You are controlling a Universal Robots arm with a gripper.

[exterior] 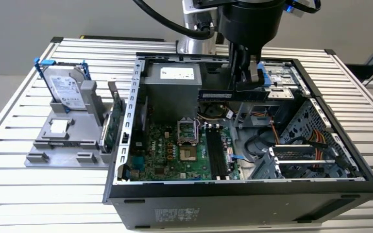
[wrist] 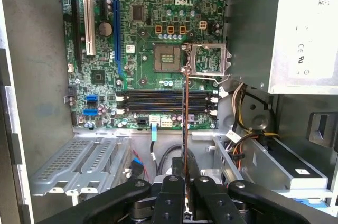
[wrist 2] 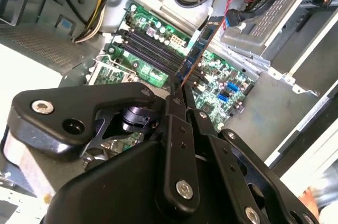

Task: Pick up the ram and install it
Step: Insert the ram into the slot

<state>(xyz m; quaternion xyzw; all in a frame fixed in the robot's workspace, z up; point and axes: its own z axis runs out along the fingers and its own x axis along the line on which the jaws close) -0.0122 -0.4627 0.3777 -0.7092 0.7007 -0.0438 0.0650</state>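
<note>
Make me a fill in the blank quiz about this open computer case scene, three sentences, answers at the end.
The jaws are ___ on the ram. The memory slots on the motherboard are all ___. The hard drive stands in a grey holder, on the exterior view's ___ of the case.
Missing words: shut, empty, left.

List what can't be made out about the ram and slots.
- Faces of the ram: edge-on in the first wrist view.
- Its gripped part: covered by the gripper, first wrist view.
- Latches of the slots: too small to tell open or shut.
- The arm: cut off by the exterior view's top edge.
</note>
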